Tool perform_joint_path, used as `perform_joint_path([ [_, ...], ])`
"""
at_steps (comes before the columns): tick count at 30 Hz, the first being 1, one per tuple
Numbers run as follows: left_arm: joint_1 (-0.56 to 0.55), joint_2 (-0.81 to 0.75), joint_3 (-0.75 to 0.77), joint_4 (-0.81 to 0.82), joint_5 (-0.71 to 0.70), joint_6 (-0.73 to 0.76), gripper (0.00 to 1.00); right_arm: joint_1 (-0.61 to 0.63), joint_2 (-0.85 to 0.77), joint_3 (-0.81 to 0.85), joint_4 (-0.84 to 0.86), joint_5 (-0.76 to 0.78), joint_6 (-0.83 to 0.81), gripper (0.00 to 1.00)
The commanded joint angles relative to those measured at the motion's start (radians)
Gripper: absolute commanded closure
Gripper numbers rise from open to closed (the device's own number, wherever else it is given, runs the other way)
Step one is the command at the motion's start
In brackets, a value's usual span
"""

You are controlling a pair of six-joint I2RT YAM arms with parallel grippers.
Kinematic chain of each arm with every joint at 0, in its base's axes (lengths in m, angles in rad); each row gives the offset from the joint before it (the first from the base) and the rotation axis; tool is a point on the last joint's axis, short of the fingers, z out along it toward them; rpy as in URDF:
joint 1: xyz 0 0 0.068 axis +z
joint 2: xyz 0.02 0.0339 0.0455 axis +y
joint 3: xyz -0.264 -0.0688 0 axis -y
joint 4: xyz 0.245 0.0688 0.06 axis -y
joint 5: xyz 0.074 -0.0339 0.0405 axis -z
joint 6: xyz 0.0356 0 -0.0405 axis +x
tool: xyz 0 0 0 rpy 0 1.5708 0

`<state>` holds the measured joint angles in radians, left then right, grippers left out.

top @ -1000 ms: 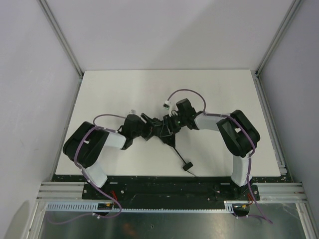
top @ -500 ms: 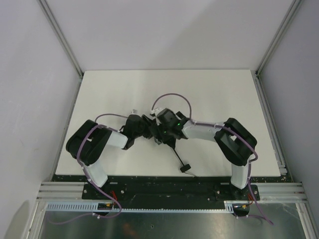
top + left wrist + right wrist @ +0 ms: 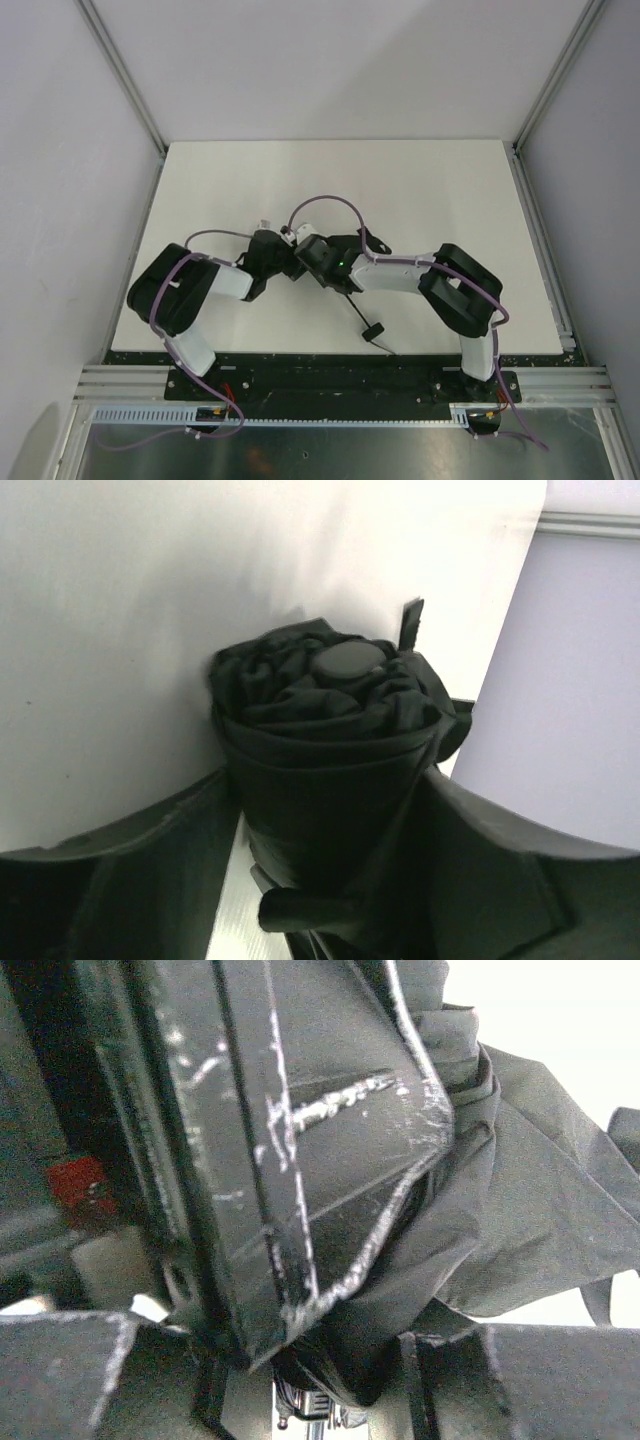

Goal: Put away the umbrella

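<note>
The black umbrella is bunched up, with some fabric spread loose. In the left wrist view its bunched canopy and round cap (image 3: 330, 730) stand between my left gripper's (image 3: 325, 810) fingers, which are wide open. From above, the left gripper (image 3: 288, 262) and right gripper (image 3: 312, 258) meet at the table's middle and hide most of the canopy. The thin shaft (image 3: 358, 312) runs toward me to the small handle (image 3: 373, 331) on the table. In the right wrist view the right gripper (image 3: 330, 1360) closes around the grey-black fabric (image 3: 520, 1210), right next to a scratched left finger (image 3: 300, 1110).
The white table (image 3: 250, 180) is enclosed by pale walls with metal rails on the left (image 3: 120, 70) and right (image 3: 555, 70). Purple cables (image 3: 325, 203) arch over both wrists. The arm bases sit on the black rail at the near edge (image 3: 330, 375).
My right gripper has turned almost on the spot. The left gripper has kept its place. The handle has shifted slightly.
</note>
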<state>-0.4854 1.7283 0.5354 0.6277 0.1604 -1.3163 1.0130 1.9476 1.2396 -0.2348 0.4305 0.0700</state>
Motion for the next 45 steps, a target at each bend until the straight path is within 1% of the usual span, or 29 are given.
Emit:
perform_joint_path([
  [1,0.002,-0.026,-0.056,-0.188,0.046,0.109,0.21,-0.091,0.014,-0.086,-0.043,-0.253,-0.027,1.00],
  [4,0.004,-0.027,-0.051,-0.187,0.064,0.110,0.13,-0.146,-0.031,-0.112,0.016,-0.456,-0.023,1.00],
  [7,0.003,-0.009,-0.053,-0.187,0.070,0.108,0.09,-0.188,-0.071,-0.129,0.067,-0.613,-0.010,1.00],
  [12,-0.015,0.027,-0.050,-0.180,0.074,0.106,0.08,-0.255,-0.104,-0.143,0.169,-0.806,0.078,1.00],
  [16,-0.029,0.057,-0.041,-0.165,0.078,0.097,0.10,-0.292,-0.110,-0.157,0.270,-0.950,0.171,1.00],
  [21,-0.035,0.077,-0.015,-0.148,0.082,0.098,0.14,-0.299,-0.103,-0.173,0.336,-1.046,0.218,1.00],
  [27,-0.036,0.108,0.003,-0.140,0.085,0.092,0.16,-0.301,-0.151,-0.226,0.413,-1.121,0.239,1.00],
  [32,-0.040,0.113,0.015,-0.118,0.090,0.085,0.23,-0.298,-0.172,-0.244,0.448,-1.178,0.238,1.00],
  [35,-0.042,0.100,0.017,-0.109,0.083,0.087,0.31,-0.300,-0.171,-0.247,0.462,-1.213,0.242,1.00],
  [36,-0.042,0.098,0.017,-0.107,0.082,0.088,0.31,-0.301,-0.170,-0.249,0.466,-1.222,0.245,1.00],
  [38,-0.042,0.094,0.016,-0.101,0.082,0.087,0.27,-0.303,-0.167,-0.251,0.478,-1.236,0.255,1.00],
  [39,-0.042,0.093,0.015,-0.097,0.083,0.086,0.26,-0.304,-0.165,-0.251,0.481,-1.242,0.259,1.00],
  [40,-0.042,0.091,0.012,-0.089,0.083,0.084,0.29,-0.304,-0.163,-0.252,0.482,-1.245,0.260,1.00],
  [42,-0.042,0.087,0.002,-0.072,0.075,0.076,0.40,-0.305,-0.157,-0.252,0.482,-1.257,0.258,1.00],
  [44,-0.042,0.086,-0.003,-0.059,0.070,0.070,0.48,-0.307,-0.154,-0.252,0.467,-1.255,0.249,1.00],
  [45,-0.042,0.087,-0.005,-0.052,0.068,0.067,0.54,-0.307,-0.154,-0.252,0.459,-1.252,0.245,1.00],
])
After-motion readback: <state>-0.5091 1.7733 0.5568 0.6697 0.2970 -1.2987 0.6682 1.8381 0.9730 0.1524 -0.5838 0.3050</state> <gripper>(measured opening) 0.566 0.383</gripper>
